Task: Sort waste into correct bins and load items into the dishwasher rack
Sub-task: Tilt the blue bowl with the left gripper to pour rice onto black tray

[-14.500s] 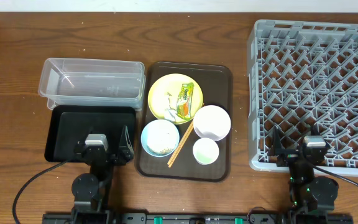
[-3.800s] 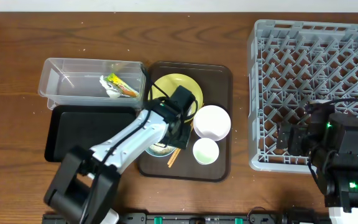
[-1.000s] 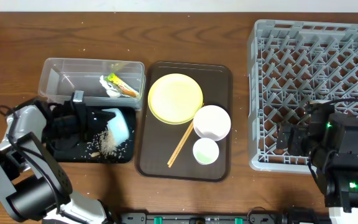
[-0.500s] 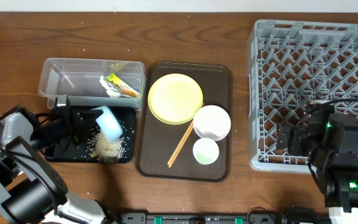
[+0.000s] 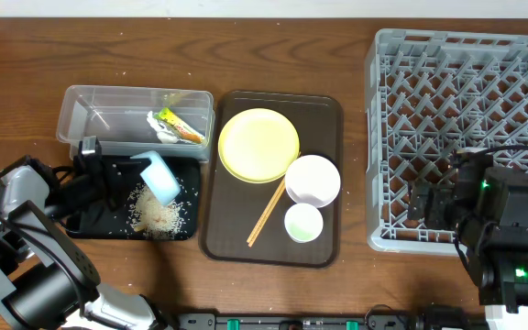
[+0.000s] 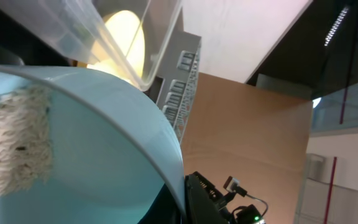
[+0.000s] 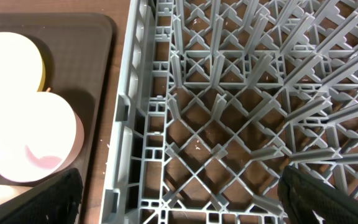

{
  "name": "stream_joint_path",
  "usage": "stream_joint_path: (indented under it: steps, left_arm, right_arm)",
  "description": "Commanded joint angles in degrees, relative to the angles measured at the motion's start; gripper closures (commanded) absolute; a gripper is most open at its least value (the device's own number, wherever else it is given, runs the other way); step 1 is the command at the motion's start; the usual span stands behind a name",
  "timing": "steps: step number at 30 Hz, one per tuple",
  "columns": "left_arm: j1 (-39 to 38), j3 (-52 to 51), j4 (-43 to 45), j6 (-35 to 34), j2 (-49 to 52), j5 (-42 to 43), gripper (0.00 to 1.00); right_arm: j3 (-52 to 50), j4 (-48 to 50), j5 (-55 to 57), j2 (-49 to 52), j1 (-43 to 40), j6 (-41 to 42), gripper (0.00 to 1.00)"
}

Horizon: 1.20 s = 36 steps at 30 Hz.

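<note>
My left gripper (image 5: pixel 125 173) is shut on the rim of the light blue bowl (image 5: pixel 160 176), which hangs tipped on its side over the black tray (image 5: pixel 88 225). White rice crumbs (image 5: pixel 159 214) lie heaped on that tray; some still cling inside the bowl (image 6: pixel 104 137). The snack wrapper (image 5: pixel 177 126) lies in the clear tub (image 5: pixel 90 119). The yellow plate (image 5: pixel 258 145), white bowl (image 5: pixel 313 180), pale cup (image 5: pixel 303 223) and chopsticks (image 5: pixel 266 213) rest on the brown serving tray. My right gripper (image 7: pixel 179 205) stands open above the grey rack's (image 5: pixel 466 128) front left corner, holding nothing.
The brown serving tray (image 5: pixel 328 247) sits between the bins and the rack. In the right wrist view the rack's wall (image 7: pixel 126 124) runs beside the white bowl (image 7: pixel 30 143). A few crumbs lie on the wooden table (image 5: pixel 26 55) near the rack.
The left gripper has drawn the blue bowl slightly left and tipped it further; more rice has dropped onto the black tray. The right arm has turned its gripper in about the same place.
</note>
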Motion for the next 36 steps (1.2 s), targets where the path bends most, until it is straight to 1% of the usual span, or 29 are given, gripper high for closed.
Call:
stream_joint_path:
  steps: [1,2,5,8,10,12,14,17,19,23,27,29,36]
  left_arm:
    - [0.2,-0.2,-0.3,5.6,0.2,6.4,0.94]
    - [0.2,-0.2,-0.2,6.7,0.2,6.9,0.94]
    - [0.2,-0.2,1.5,6.8,0.2,6.2,0.94]
    - [0.2,-0.2,1.5,4.7,0.2,5.9,0.94]
    - [0.2,-0.2,1.4,4.5,0.2,7.0,0.94]
    - [0.2,-0.2,1.2,8.0,0.0,8.8,0.94]
    - [0.2,-0.2,1.1,9.3,0.0,8.8,0.94]
    - [0.2,-0.2,1.0,9.2,0.0,8.8,0.94]
    - [0.2,-0.2,0.3,8.0,0.0,8.8,0.94]
    - [0.2,-0.2,-1.8,7.8,0.0,8.8,0.94]
    - [0.2,-0.2,-5.5,7.6,0.0,8.8,0.94]
    - [0.2,-0.2,-6.9,6.4,0.0,8.7,0.94]
    - [0.8,-0.2,-4.3,6.0,0.1,7.3,0.94]
  right_arm:
    - [1.3,0.0,-0.5,-0.1,0.1,0.5,0.01]
    - [1.3,0.0,-0.5,-0.1,0.1,0.5,0.01]
    - [1.3,0.0,-0.5,-0.1,0.1,0.5,0.01]
    - [1.3,0.0,-0.5,-0.1,0.1,0.5,0.01]
    - [1.3,0.0,-0.5,-0.1,0.1,0.5,0.01]
    - [1.3,0.0,-0.5,-0.1,0.1,0.5,0.01]
    - [1.3,-0.1,-0.5,-0.1,0.1,0.5,0.01]
    - [1.3,-0.1,-0.5,-0.1,0.1,0.5,0.01]
    - [1.3,-0.1,-0.5,-0.1,0.1,0.5,0.01]
    - [1.3,-0.1,-0.5,-0.1,0.1,0.5,0.01]
    - [1.3,-0.1,-0.5,-0.1,0.1,0.5,0.01]
    - [1.3,-0.1,-0.5,-0.1,0.1,0.5,0.01]
    - [1.3,-0.1,-0.5,-0.1,0.1,0.5,0.01]
